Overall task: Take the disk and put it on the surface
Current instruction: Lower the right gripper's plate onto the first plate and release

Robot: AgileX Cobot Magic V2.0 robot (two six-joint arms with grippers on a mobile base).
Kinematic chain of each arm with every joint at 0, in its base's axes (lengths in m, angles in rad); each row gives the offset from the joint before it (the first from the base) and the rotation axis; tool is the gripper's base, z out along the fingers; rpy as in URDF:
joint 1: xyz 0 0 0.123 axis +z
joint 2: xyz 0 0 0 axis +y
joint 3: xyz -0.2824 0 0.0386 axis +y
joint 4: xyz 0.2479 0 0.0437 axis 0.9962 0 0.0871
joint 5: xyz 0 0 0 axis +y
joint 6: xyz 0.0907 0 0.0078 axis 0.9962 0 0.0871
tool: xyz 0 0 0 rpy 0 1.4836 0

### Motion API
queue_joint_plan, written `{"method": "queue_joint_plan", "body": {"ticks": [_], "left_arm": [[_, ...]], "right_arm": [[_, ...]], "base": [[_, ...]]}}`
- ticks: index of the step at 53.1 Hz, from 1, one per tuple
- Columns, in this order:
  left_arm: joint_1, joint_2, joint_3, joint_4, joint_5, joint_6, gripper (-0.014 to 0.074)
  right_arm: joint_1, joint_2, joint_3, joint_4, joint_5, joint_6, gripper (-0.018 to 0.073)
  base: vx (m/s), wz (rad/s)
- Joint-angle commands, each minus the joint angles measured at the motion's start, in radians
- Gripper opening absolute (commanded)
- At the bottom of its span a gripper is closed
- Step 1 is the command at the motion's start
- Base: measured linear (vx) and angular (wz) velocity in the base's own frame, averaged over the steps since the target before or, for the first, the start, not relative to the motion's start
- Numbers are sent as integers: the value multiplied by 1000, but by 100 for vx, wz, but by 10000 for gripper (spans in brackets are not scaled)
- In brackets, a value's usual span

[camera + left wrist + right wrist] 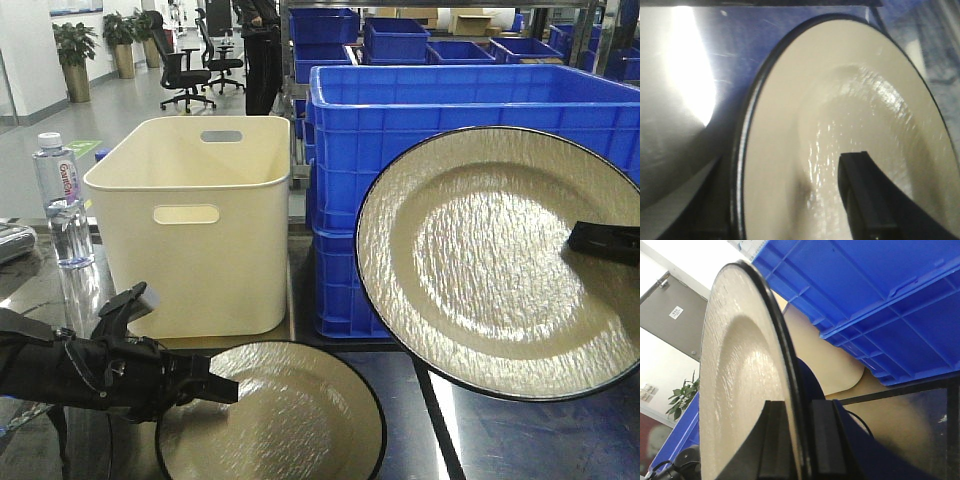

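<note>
Dark glossy table (520,440) waits below. Right jaws pinch the raised plate (480,260) by its rim; left jaws are open at the low plate's rim. Mid-carry, I judge; next, lower flat and release.

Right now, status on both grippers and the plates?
Right gripper shut on raised plate, tilted above table top. Left gripper over lower plate at rim, grip unconfirmed. Cream bin, blue crates behind.
</note>
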Motion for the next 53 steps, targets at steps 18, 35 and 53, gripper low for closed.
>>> {"method": "queue_joint_plan", "body": {"ticks": [18,35,53], "left_arm": [[213,-163,-29,146,90,-3,486],[364,-492,-29,169,170,-49,-10],[369,-746,-29,177,203,-81,-8]], "right_arm": [[13,-28,-32,106,-14,0,-9],[337,57,-32,-92,-292,10,-9],[653,271,-33,-25,-591,-67,-8]], "base": [[0,0],[0,0],[0,0]]}}
